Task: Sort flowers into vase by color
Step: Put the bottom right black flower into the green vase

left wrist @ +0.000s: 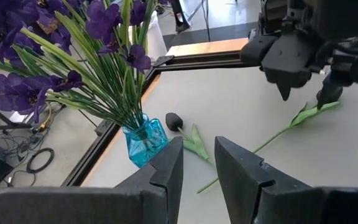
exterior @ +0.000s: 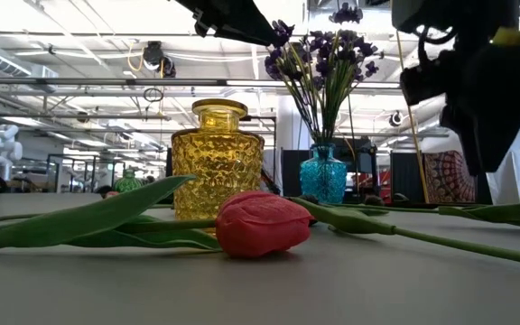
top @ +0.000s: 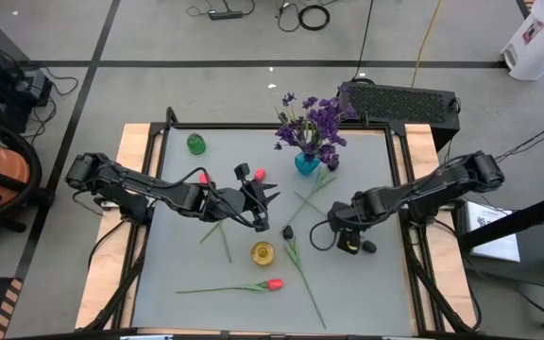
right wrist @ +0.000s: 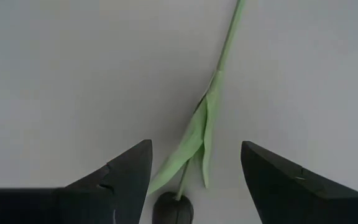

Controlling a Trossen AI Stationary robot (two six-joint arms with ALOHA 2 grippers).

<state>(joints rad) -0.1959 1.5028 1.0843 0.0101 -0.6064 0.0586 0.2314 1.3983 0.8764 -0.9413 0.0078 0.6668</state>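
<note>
On the grey bench (top: 366, 283), framed by pale wooden edges, both dark arms reach toward the middle. The left gripper (top: 258, 203) hangs above the bench centre, jaws parted by a narrow gap with nothing visible between them; its wrist view looks past them toward the blue vase. The right gripper (top: 348, 236) hovers low at centre-right, jaws spread wide and empty, directly above the leaf and stem of a near-black tulip bud (right wrist: 173, 208), which lies between the two fingers in the right wrist view.

The bunch of purple clustered blooms on green stems (top: 312, 123) stands upright in a small turquoise glass vase (top: 306, 163) near the far edge of the bench. A yellow textured glass jar (top: 263, 252) stands empty in front of centre, and a small green glass vase (top: 196, 144) stands at the far left corner.

A red-pink tulip with a long green stem (top: 272, 283) lies flat near the front edge, just before the yellow jar. Two further red-pink buds (top: 259, 174) lie beside the left arm. Loose green stems (top: 305, 283) cross the bench between the jar and the right gripper.
</note>
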